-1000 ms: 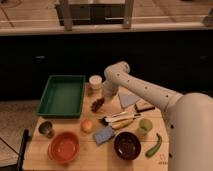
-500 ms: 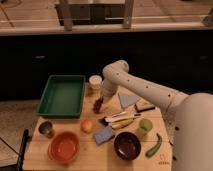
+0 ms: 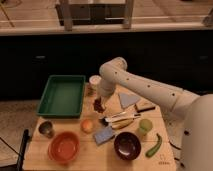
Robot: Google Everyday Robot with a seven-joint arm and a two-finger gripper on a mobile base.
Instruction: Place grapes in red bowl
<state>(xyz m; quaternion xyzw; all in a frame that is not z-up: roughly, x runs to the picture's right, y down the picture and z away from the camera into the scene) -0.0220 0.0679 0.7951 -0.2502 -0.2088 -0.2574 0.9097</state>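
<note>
Compared with a second ago, we find the gripper (image 3: pixel 99 103) barely displaced, a little higher, just beside the green tray (image 3: pixel 62 95). Its fingers pinch the grapes (image 3: pixel 98 106) close over the wooden table (image 3: pixel 75 161). An orange (image 3: pixel 87 125) lies near. We note the red bowl (image 3: pixel 64 146) well apart, front left.

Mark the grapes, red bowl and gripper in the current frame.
grapes (image 3: pixel 98 107), camera view, lower berries of the bunch.
red bowl (image 3: pixel 64 148), camera view, bare inside bottom.
gripper (image 3: pixel 99 101), camera view, between its fingertips, closed on the grapes.
</note>
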